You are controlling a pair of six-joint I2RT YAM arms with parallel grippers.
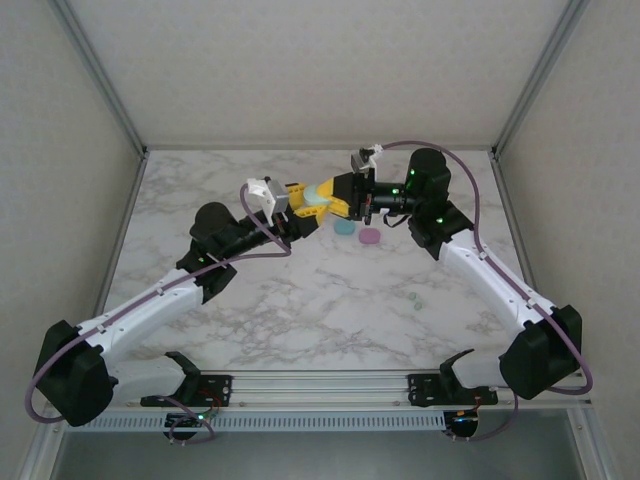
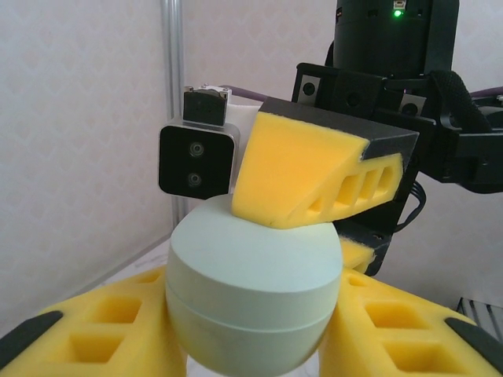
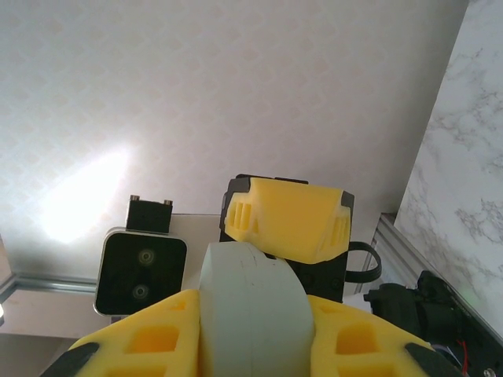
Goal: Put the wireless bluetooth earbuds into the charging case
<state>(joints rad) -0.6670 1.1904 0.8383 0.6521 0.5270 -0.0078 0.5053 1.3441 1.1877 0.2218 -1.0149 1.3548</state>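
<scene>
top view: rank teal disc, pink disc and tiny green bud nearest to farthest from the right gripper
1. teal disc, on the table close by the right gripper
2. pink disc, beside it on the right
3. tiny green bud, well toward the near edge

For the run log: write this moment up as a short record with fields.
Held item: pale green charging case, closed, off the table
Left fingers: closing on the case's sides
Right fingers: clamped on the same case from the opposite end
On table: teal piece and pink-purple piece, side by side
Also: tiny greenish bits, likely earbuds, too small to confirm
</scene>
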